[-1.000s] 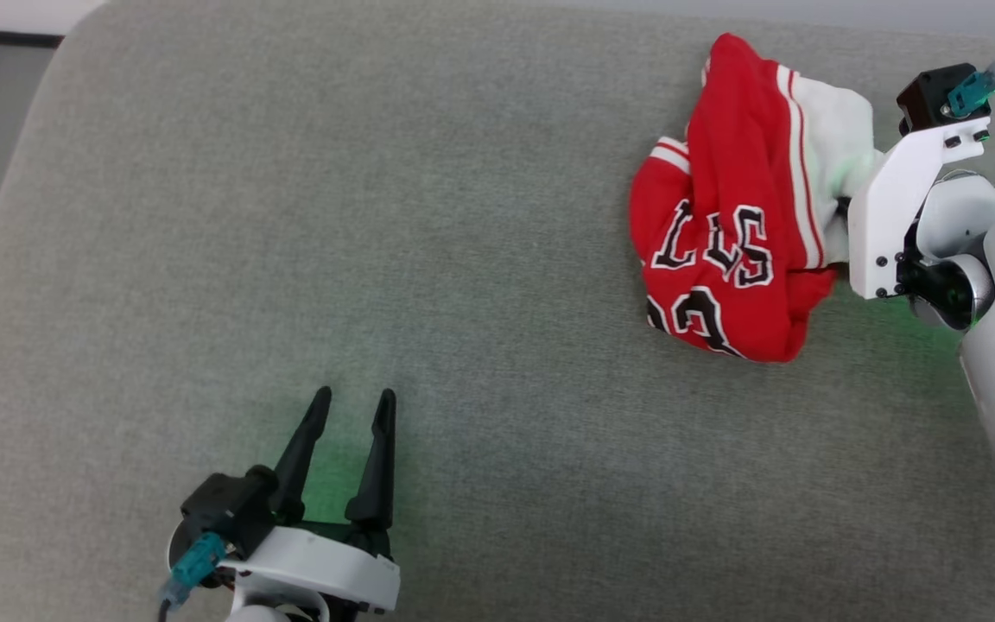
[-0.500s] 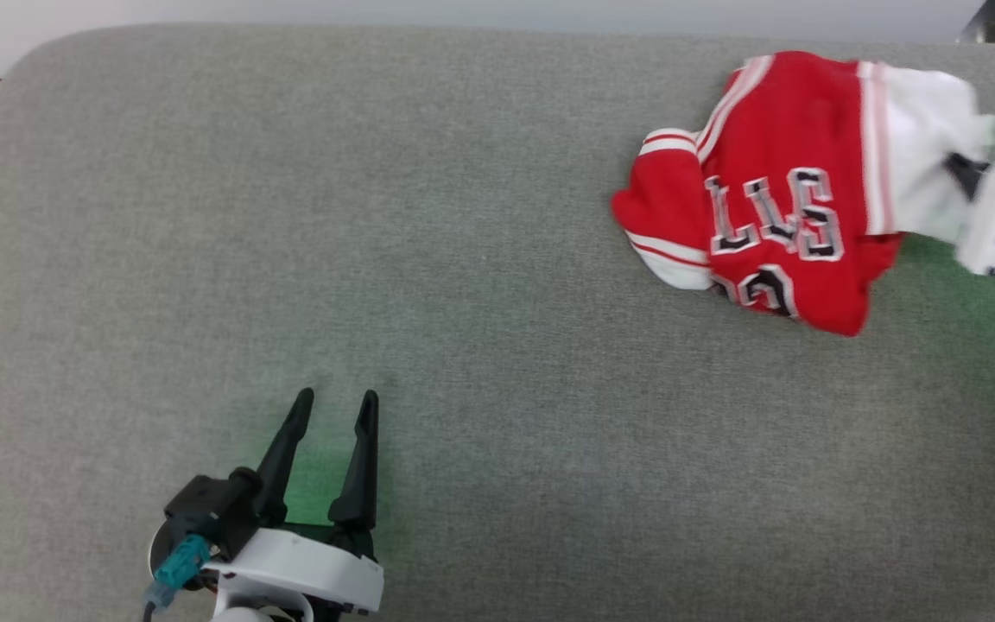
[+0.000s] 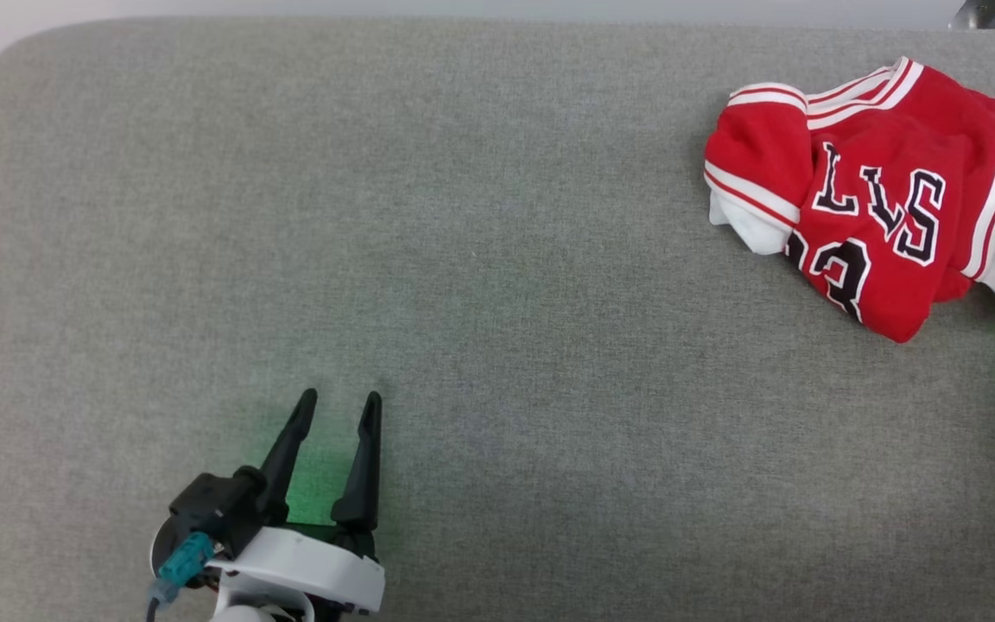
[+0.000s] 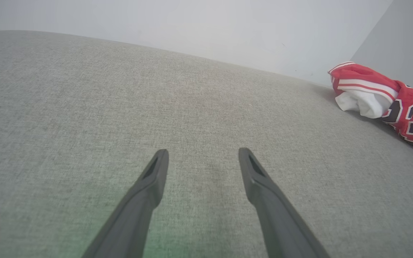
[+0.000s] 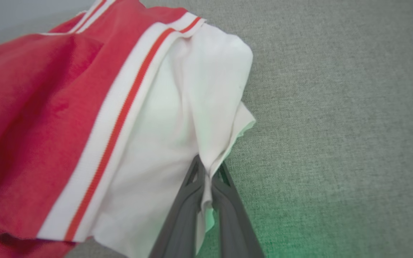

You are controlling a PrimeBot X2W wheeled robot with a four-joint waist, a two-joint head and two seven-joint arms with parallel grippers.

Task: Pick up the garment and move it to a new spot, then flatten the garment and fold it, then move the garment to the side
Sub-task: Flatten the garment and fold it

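Cloth this soft and light would sag and bunch wherever unsupported; the right gripper (image 5: 208, 170) had its jaws pressed together on a fold of the white sleeve end (image 5: 177, 118) of the garment (image 3: 882, 216), a thin hold I judged could slip, with the striped trim (image 5: 120, 107) a firmer place. The garment sat bunched at the far right of the grey upholstered surface (image 3: 463, 259), close to its rear edge. The left gripper (image 3: 338, 399) hovered near the front, jaws spread and empty, well apart from it, with broad bare fabric between for spreading.
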